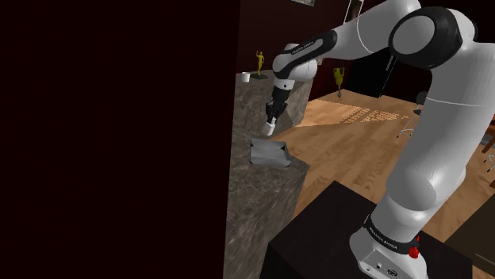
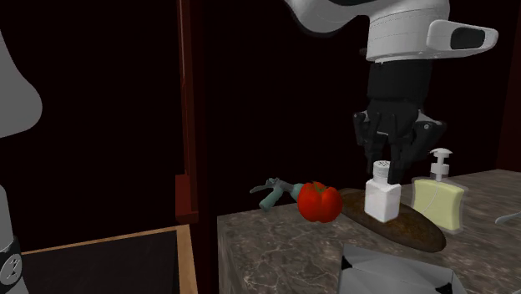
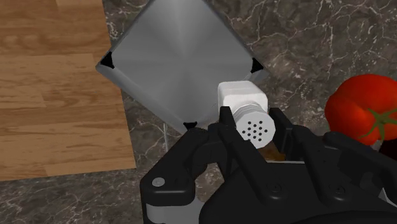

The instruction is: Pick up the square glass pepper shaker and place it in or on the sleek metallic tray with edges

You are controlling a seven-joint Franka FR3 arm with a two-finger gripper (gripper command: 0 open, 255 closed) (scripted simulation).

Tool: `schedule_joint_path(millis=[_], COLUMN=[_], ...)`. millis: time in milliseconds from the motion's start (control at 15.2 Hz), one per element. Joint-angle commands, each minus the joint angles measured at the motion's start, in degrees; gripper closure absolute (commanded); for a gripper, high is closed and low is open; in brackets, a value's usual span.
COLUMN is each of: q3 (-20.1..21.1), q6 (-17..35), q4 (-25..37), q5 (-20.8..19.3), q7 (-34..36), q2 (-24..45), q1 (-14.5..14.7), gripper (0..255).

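**DESK:** What does the reader meet first, from the left?

**PHOTOGRAPHER:** A grey-green hand tool on the stone counter, well off to one side of the hand. Then comes a tomato, nearer to the hand but apart from it. Neither belongs to the job.

**DESK:** And the hand itself?

**PHOTOGRAPHER:** The black gripper points straight down, its fingers drawn in narrow on the perforated cap of the white, square-bodied pepper shaker. The shaker hangs upright directly beneath the palm. Under it lies a dark oval slab, and I cannot tell whether the base is clear of it. On the hand's far side stands a pale soap dispenser, close but not touching.

**DESK:** Which step is this?

**PHOTOGRAPHER:** By my reading, the grasp is made and the carry is in hand. The placing is not yet done. The grey tray lies bare on the counter ahead of the fingers, its nearest corner just beside the shaker.

**DESK:** What does the next move ask?

**PHOTOGRAPHER:** Probably a little height to pass over the raised rim. After that, a short shift to bring the shaker above the tray's flat middle, a straight descent, and release only once the base sits. The grip is high on the cap, so a quick swing could tilt the body, and slow travel seems wise.
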Motion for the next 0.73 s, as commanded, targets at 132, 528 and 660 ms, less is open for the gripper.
schedule_joint_path(millis=[132,528,660], q3=[-1.26,-1.08,-1.01], q6=[-1.0,2.99,4.3], q4=[4.16,2.28,1.75], q5=[0.5,1.13,1.36], q7=[-3.54,-4.34,-4.63], q2=[3.67,5.83,6.63], q1=[-2.09,-2.13,-2.15], gripper=[255,255,255])
